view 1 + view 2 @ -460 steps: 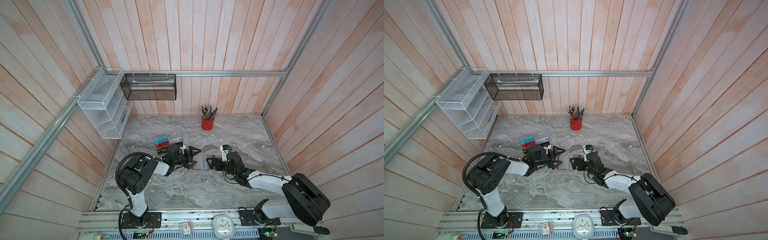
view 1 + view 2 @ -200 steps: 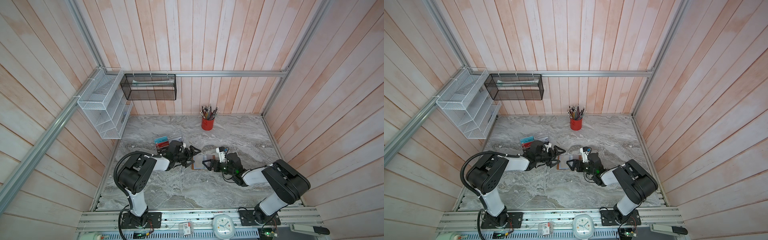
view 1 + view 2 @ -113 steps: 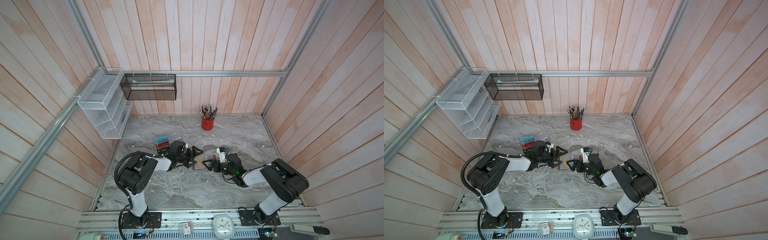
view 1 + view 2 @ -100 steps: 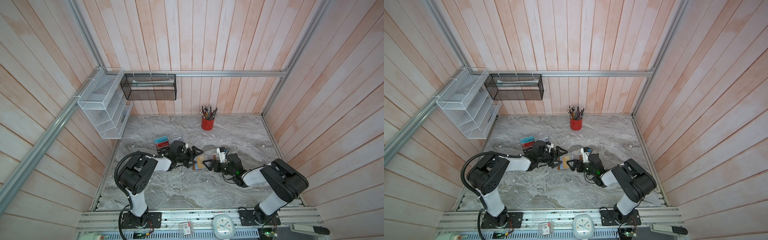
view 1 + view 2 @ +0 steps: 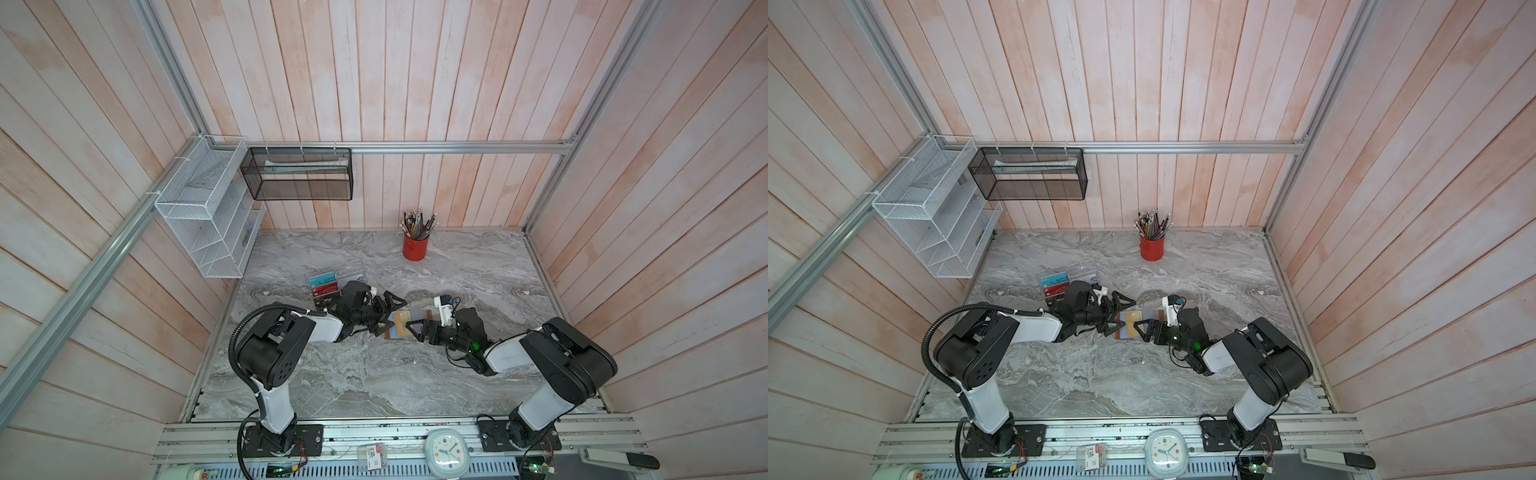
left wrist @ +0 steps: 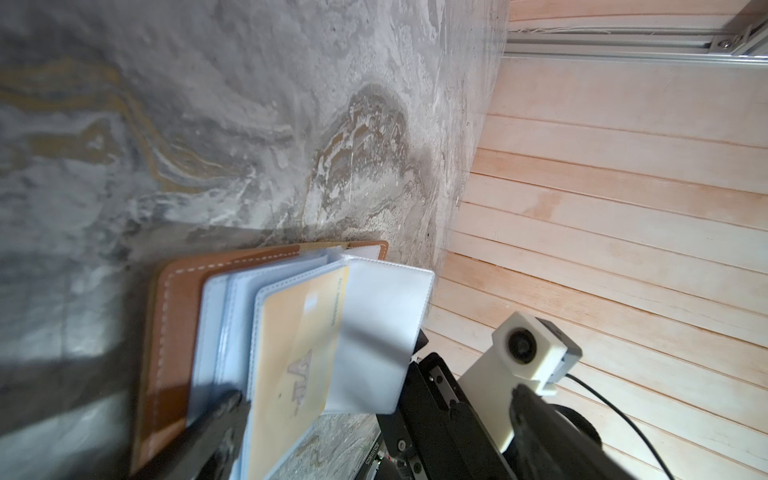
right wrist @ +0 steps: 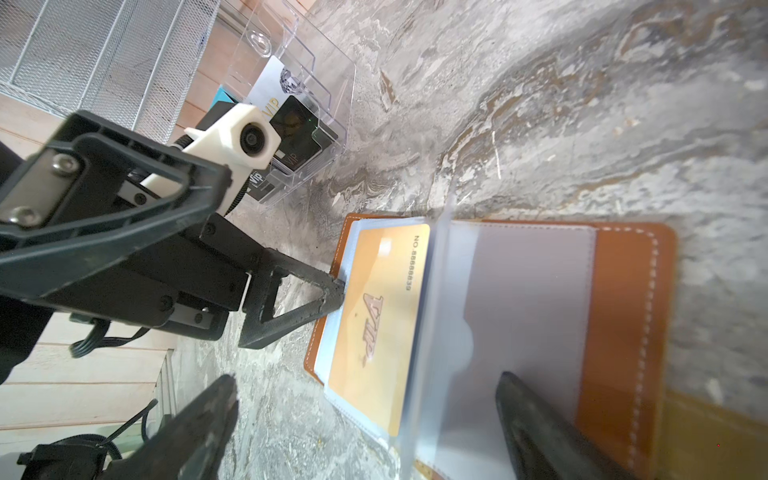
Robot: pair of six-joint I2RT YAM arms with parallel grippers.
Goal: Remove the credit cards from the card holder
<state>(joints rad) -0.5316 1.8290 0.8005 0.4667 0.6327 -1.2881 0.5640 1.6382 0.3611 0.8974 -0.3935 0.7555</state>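
Observation:
The tan leather card holder (image 5: 399, 335) (image 7: 623, 332) lies open on the marble between both grippers. Only one of the credit cards shows, a gold one (image 7: 374, 324) (image 6: 291, 365), inside a clear sleeve on the holder's left half. Another clear sleeve page (image 7: 440, 311) stands half-turned and blurred above it. My left gripper (image 5: 390, 318) is open, and one fingertip (image 7: 338, 289) touches the sleeves' outer edge. My right gripper (image 7: 365, 390) is open and straddles the holder. One of its fingers (image 7: 515, 399) is over the empty sleeve on the right half.
A clear acrylic rack (image 5: 332, 282) with Vip cards stands just behind my left gripper. A red pencil cup (image 5: 414, 248) is at the back. A white wire shelf (image 5: 208, 208) and a black mesh basket (image 5: 299, 174) hang on the walls.
A clear sleeve page has lifted and turned, and the gold card now shows. The right arm's elbow has folded in closer. Both grippers stay open at the holder.

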